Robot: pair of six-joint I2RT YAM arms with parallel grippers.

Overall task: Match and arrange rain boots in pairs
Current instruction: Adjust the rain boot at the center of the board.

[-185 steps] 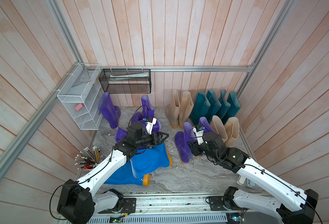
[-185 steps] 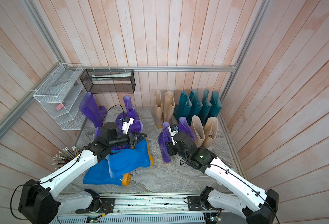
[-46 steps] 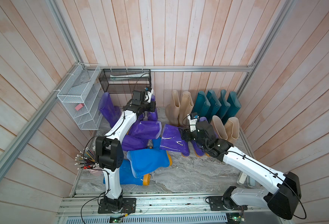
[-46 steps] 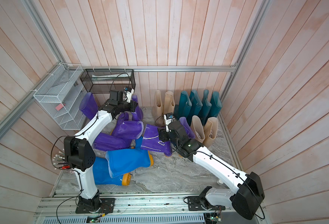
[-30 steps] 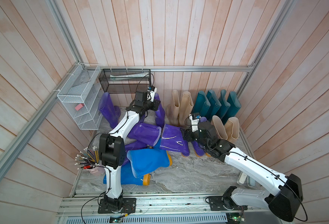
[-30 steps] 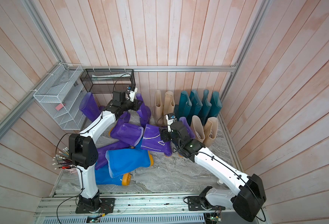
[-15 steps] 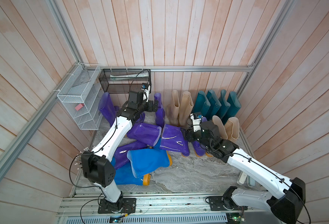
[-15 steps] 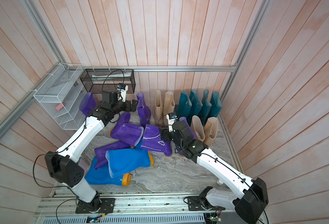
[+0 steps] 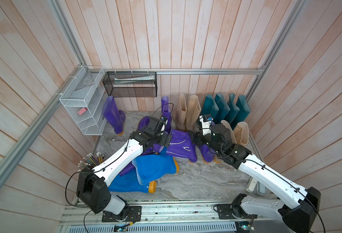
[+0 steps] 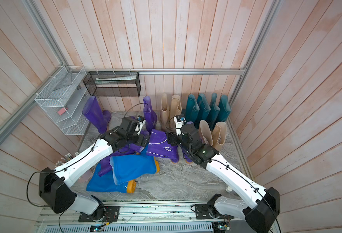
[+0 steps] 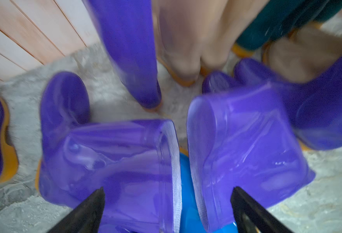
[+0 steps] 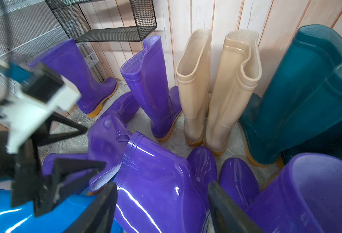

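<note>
My left gripper (image 9: 166,140) (image 11: 169,201) is open and empty, hovering over the mouths of two purple rain boots (image 11: 125,161) that lie on a blue one. My right gripper (image 12: 163,201) (image 10: 171,139) is part open over the shaft of a lying purple boot (image 9: 181,146) (image 12: 158,181). A purple boot (image 9: 166,113) stands at the back next to an upright beige pair (image 9: 187,113). Several teal boots (image 9: 224,109) stand in a row at the back right, with two beige boots (image 9: 239,133) in front of them. Another purple boot (image 9: 111,115) stands far left. Two blue boots (image 9: 154,167) lie at the front left.
A white wire shelf (image 9: 81,105) hangs on the left wall and a black mesh basket (image 9: 131,86) on the back wall. A bundle of pencils (image 9: 91,161) sits at the left edge. A white object (image 9: 252,184) lies at the front right.
My left gripper opened and let go of the purple boot, which now stands beside the beige pair. The left arm then drew back over the lying boots. The right arm rose and shifted a little.
</note>
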